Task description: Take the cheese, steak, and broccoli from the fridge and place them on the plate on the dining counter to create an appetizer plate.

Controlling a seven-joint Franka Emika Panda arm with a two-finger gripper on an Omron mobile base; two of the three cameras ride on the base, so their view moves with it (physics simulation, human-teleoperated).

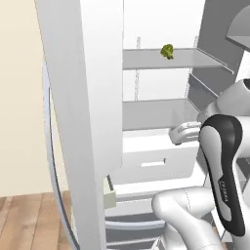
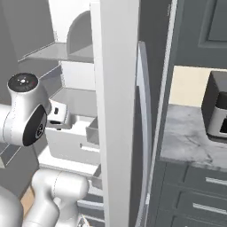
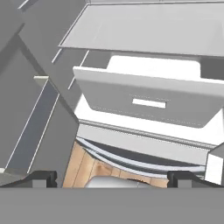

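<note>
The white fridge stands open in front of me. The broccoli, a small yellow-green floret, lies on an upper shelf toward the back. My gripper hangs in front of the fridge at the height of the lower shelf, pointing down at a white drawer. Its two dark fingertips stand far apart with nothing between them, so it is open. The broccoli sits well above the hand. Cheese and steak are hidden; the plate and the dining counter are out of view.
The left fridge door stands close on the arm's left, the right door's edge on its right. A marble wall counter over dark cabinets carries a small dark oven. Wooden floor shows below the drawer.
</note>
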